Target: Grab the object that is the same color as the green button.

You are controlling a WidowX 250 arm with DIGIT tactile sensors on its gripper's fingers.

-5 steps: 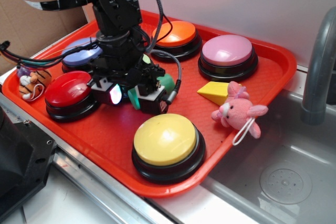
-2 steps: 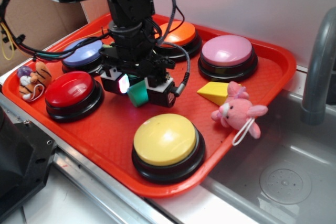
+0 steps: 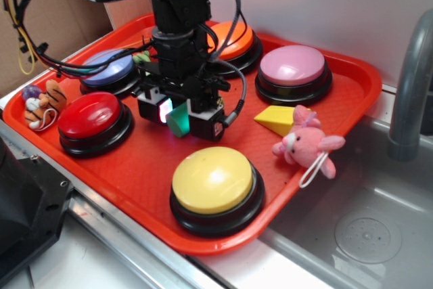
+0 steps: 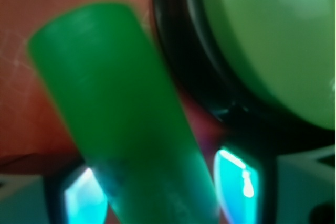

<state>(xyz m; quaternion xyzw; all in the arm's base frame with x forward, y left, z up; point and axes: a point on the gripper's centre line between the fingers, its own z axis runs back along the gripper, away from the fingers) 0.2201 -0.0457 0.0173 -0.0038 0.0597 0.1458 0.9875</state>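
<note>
While not yet clamped between the black claw [image 3: 177,117] pads, small solid green cylinder block [image 3: 178,120] rests on red plastic tray [image 3: 352,93], tilted, flat end toward the exterior camera. Compared with 1 second back: claw still low beside the red dome button [image 3: 91,114] and drifted a little toward the tray's middle, block not yet carried along. Wrist view confirms: same green cylinder [image 4: 123,124] running diagonally up from between the pads, blurred, with tray red beneath and large pale-green dome button on black base [image 4: 268,40] close alongside to the right. In the exterior view that button mostly hidden behind the arm, only a sliver maybe peeking near the wrist; cannot tell for sure. Judgement: colour match right, grasp closing, lift not begun, so task not yet done. Risk: smooth round block not yet held, could pivot or slip out. Untouched nearby: yellow wedge block [image 3: 276,120], pink plush toy [image 3: 303,145] at the tray's right rim, yellow dome button [image 3: 215,184] in front, pink dome button [image 3: 293,67] and orange dome button [image 3: 231,42] at the back, purple dome button [image 3: 107,69] at left.
</note>
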